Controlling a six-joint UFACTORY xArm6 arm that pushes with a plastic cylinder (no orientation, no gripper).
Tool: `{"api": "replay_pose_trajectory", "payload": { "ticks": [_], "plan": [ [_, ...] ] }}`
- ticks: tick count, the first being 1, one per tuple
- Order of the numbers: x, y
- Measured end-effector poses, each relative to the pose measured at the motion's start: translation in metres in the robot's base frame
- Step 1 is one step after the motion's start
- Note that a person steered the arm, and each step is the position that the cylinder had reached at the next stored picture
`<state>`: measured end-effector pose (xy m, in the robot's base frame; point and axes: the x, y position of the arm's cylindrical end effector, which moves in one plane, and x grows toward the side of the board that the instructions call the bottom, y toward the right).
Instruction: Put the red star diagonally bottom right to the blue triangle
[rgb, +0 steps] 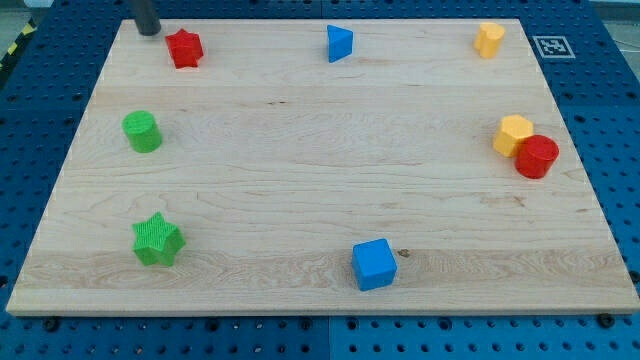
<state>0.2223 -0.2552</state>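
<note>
The red star (184, 48) lies near the top left corner of the wooden board (300, 160). The blue triangle (339, 43) lies at the top edge, near the middle, well to the right of the star. My tip (148, 31) stands just up and left of the red star, a small gap apart from it.
A green cylinder (142, 131) and a green star (157, 240) lie at the left. A blue cube (374, 264) lies at the bottom middle. A yellow block (489, 40) lies at the top right; a yellow hexagon (512, 134) touches a red cylinder (537, 156) at the right edge.
</note>
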Motion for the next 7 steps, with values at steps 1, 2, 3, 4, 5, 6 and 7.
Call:
{"api": "replay_pose_trajectory", "payload": {
  "ticks": [1,2,3,4,5,6,7],
  "plan": [
    [0.031,0.035],
    [0.048,0.128],
    [0.058,0.23],
    [0.055,0.233],
    [0.05,0.181],
    [0.055,0.134],
    [0.086,0.149]
  ]
}}
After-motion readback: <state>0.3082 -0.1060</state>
